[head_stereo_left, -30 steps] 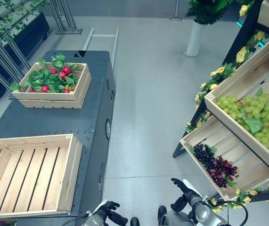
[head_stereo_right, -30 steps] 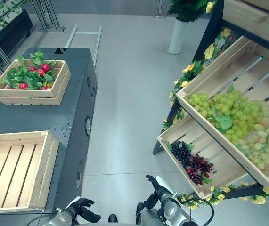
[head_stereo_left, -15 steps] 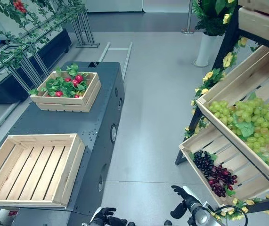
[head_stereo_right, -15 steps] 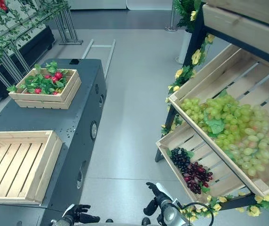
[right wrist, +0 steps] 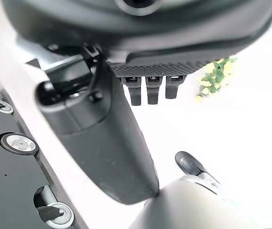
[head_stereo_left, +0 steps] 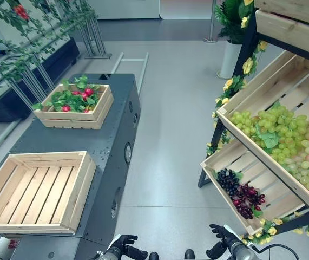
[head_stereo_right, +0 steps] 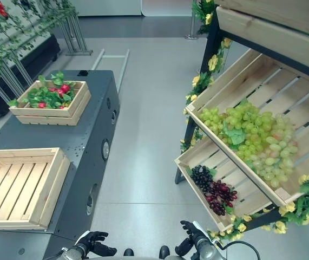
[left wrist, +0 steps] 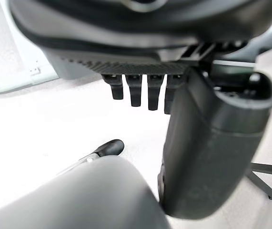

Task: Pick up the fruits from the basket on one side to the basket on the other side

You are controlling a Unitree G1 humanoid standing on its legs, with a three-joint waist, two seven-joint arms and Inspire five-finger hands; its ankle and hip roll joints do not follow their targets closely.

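A wooden crate of red fruits and green leaves (head_stereo_left: pixel 73 103) sits at the far end of a dark table (head_stereo_left: pixel 111 135). An empty wooden crate (head_stereo_left: pixel 35 192) lies on the table's near end. On a slanted shelf to the right, one crate holds green grapes (head_stereo_left: pixel 278 138) and a lower crate holds dark grapes (head_stereo_left: pixel 241 193). My left hand (head_stereo_left: pixel 123 248) hangs low beside the table's near corner, open and empty, fingers relaxed (left wrist: pixel 212 143). My right hand (head_stereo_left: pixel 222 244) hangs low in front of the shelf, also open and empty (right wrist: pixel 93 138).
Grey floor runs between the table and the shelf. Yellow flowers (head_stereo_left: pixel 235 86) trim the shelf frame. A white planter (head_stereo_left: pixel 229 57) stands far back. A metal rack with vines (head_stereo_left: pixel 30 59) lines the left side.
The camera has tilted up and shifted, so more of the room shows. Both hands now sit lower at the picture's bottom edge, still empty.
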